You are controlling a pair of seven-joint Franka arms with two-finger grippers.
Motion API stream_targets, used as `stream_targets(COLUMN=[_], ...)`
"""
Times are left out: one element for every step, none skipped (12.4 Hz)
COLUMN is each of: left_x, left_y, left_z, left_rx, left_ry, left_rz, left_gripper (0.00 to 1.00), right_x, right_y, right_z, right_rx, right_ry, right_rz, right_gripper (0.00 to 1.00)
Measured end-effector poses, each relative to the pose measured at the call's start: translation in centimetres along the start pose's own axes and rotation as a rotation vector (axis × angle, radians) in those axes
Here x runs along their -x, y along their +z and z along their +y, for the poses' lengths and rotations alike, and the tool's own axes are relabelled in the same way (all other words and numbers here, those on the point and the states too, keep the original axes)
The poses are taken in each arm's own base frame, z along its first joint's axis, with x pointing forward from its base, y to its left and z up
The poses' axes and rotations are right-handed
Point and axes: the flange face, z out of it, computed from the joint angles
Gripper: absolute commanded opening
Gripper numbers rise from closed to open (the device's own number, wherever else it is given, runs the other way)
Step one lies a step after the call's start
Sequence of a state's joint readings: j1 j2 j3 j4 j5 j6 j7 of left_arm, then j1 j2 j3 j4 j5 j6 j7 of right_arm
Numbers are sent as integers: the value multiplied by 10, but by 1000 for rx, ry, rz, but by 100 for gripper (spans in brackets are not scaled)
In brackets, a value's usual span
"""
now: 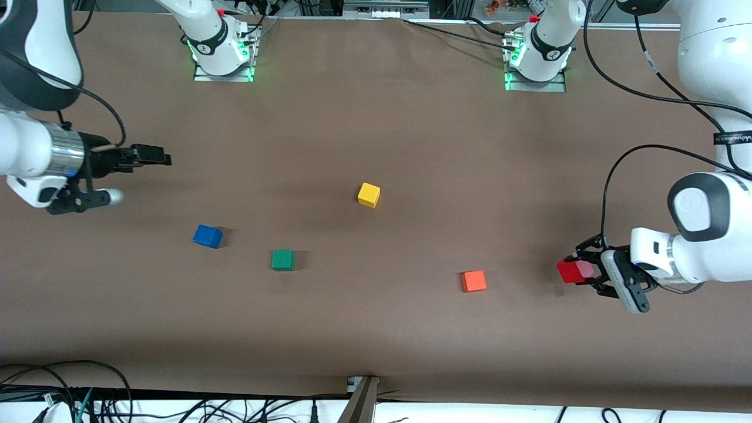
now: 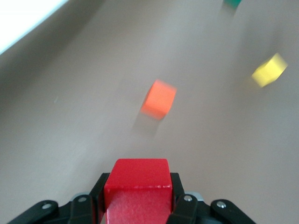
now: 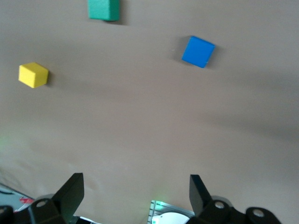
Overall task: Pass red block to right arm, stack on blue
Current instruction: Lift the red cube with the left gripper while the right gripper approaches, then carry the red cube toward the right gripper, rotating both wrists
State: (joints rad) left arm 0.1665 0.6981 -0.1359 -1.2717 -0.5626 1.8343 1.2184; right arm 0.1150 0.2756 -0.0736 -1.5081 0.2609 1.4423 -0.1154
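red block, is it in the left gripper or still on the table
In the gripper. The left gripper is shut on the red block, fingers pressed against its sides, over the table at the left arm's end.

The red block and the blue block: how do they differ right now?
The red block is clamped in the left gripper, off the table; the blue block lies free on the table, near the open right gripper. One is deep red, the other plain blue. Both are small cubes of similar size.
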Motion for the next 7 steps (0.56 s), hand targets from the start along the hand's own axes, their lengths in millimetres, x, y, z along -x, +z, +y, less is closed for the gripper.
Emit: stream_targets(left_x=[-7,-15,-26,-40,-55,-71,-86], left_y=[1,2,4,8,16,31,49], left_z=[4,8,13,20,28,37,46], left_rx=[74,126,169,219,271,325,379], left_ry=[-31,-51,-64,-76,-77,-56,-43], left_rz=[125,227,314,400,482,560,633], left_gripper=[0,0,0,0,0,0,0], right_x=[-7,-17,-28,-42,-56,-68,-80], right_y=[10,22,35,47,58,69,78], right_z=[-13,-24,-33,-39,-46,-53,-61], right_rx=[-70,-169,-278,-397,-517,-643,-762], right_ry=[-15,-24,-24,-14,0,16,33], right_rz=[-9,-21,-28,-21,-18,-19,-20], right_gripper=[100,100,100,100,100,100,100])
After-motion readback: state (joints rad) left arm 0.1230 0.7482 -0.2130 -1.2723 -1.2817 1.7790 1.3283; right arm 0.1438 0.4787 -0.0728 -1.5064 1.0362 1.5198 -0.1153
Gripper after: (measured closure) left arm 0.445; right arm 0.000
